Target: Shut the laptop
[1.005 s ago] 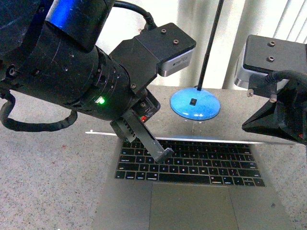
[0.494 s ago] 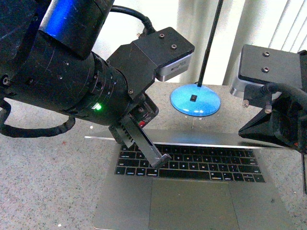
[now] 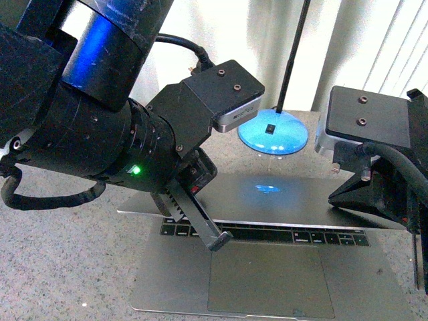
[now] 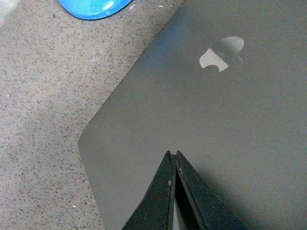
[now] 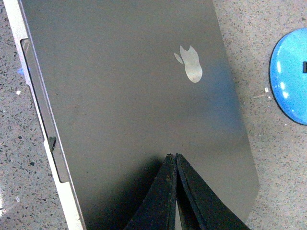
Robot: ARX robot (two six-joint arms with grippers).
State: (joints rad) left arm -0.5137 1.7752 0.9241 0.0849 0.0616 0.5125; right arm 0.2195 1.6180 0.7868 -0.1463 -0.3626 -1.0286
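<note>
Closing in on the slim silver-grey metal laptop (image 3: 167, 287): it sits on the speckled grey stone desk (image 3: 67, 267) before us, its lid (image 3: 287, 194) lowered most of the way over the black keys (image 3: 294, 235), the round blue lamp base (image 3: 273, 132) just behind it; the left tool (image 4: 173, 154) and the right tool (image 5: 172, 156) each show two black fingers pressed together, clamped on nothing, poised over the lid's outer face near the pale apple-shaped logo (image 4: 221, 53); whether the tips actually touch the metal we cannot tell. We judge the machine stiff and fairly weighty, the base likely to stay put while the thin lid swings on its hinge; the shell looks smooth and slippery, and the screen under it would be fragile; so we would not pinch it at all but push flat on the lid's back near the free edge, evenly from both sides, easing off before it meets the keys. The screen is hidden beneath the lid; the hinge lies out of sight behind it; the bulky left arm covers the lid's left rear corner in the front view; only the nearest key rows and the large grey trackpad (image 3: 271, 284) show; the right tool's tips are lost behind its own black body there, and that arm runs off the frame.
</note>
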